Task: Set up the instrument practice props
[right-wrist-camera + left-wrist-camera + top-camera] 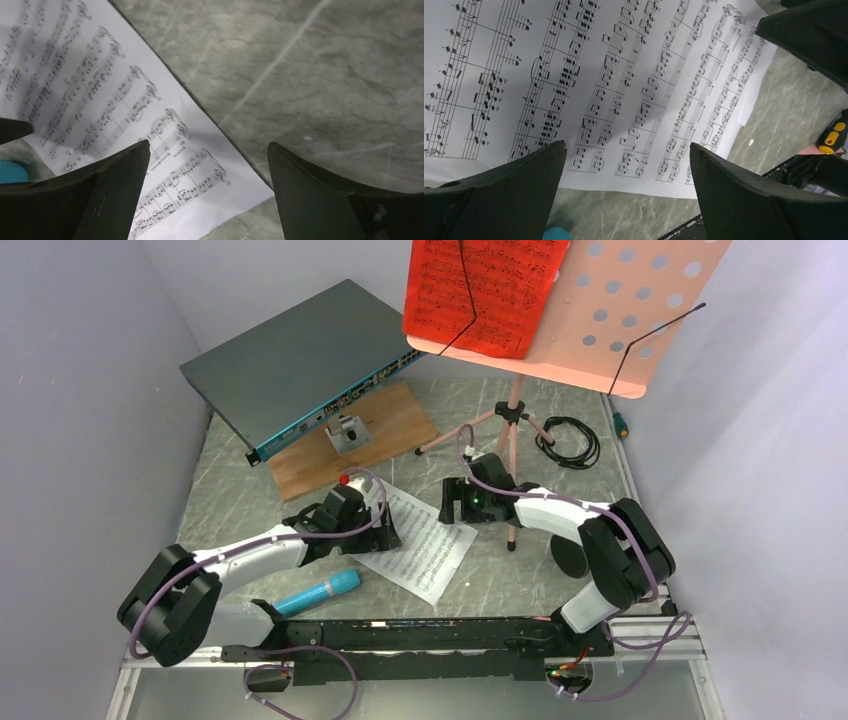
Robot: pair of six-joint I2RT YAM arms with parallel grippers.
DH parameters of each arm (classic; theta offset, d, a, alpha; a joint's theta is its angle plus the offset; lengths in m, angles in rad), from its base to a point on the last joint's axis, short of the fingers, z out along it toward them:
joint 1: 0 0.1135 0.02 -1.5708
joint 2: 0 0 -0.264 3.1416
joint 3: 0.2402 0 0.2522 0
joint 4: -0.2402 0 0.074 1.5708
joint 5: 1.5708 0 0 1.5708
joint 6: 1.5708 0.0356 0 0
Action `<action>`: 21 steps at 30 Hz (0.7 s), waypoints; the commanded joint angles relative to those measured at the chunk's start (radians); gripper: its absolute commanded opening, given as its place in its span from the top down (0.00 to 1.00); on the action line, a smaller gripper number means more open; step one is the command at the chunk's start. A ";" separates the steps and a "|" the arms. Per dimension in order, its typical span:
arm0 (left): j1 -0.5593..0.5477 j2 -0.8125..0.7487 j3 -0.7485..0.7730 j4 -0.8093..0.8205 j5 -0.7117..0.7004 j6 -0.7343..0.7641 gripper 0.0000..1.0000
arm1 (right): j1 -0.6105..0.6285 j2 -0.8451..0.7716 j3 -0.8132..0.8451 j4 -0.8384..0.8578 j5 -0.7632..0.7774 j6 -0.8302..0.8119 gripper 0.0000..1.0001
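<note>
Nearest the arm bases: cyan-blue microphone (320,592), on its side on the grey marbled table (250,490), just near-left of the white sheet-music page (428,545).

White page flat on the table, turned at an angle, printed side up.

Left arm (250,555) reaching in over the page's left edge. Left jaws spread wide above the printed staves, nothing between them. Contact with the paper not discernible.

Right arm (560,510) reaching in from the page's right side. Right jaws also spread, straddling the page's right edge, one finger over paper and one over bare table, pinching nothing.

Right of the page, mostly hidden behind the right arm: small black round-base mic stand (568,558). Only a dark round part visible.

Beyond the page: salmon-pink music stand (620,315), upright on tripod legs planted just past the page's far-right corner. Red sheet-music page (485,290) on the left half of its perforated desk, a thin black wire clip across it.

Right of the tripod, farther from the page: coiled black cable (570,443).

Beyond-left of the page: wooden board (390,425) with a small metal bracket (347,433). Farthest on that side: dark grey network switch (300,360), its port edge over the board's far edge.
</note>
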 commanded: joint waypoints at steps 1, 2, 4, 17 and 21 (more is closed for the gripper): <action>0.001 0.054 0.028 0.077 0.002 -0.017 0.01 | 0.067 0.054 0.053 -0.011 0.045 -0.089 0.10; 0.000 0.067 0.023 0.084 -0.001 -0.021 0.01 | 0.083 0.079 0.057 -0.004 0.043 -0.090 0.10; 0.000 0.087 0.019 0.093 -0.009 -0.025 0.01 | 0.107 0.111 0.064 0.012 0.020 -0.076 0.11; -0.001 0.146 0.006 0.109 -0.033 -0.031 0.01 | 0.066 -0.029 -0.011 0.160 -0.328 0.173 0.15; 0.000 0.098 -0.004 0.097 -0.044 -0.028 0.01 | -0.018 -0.072 -0.097 0.290 -0.466 0.321 0.13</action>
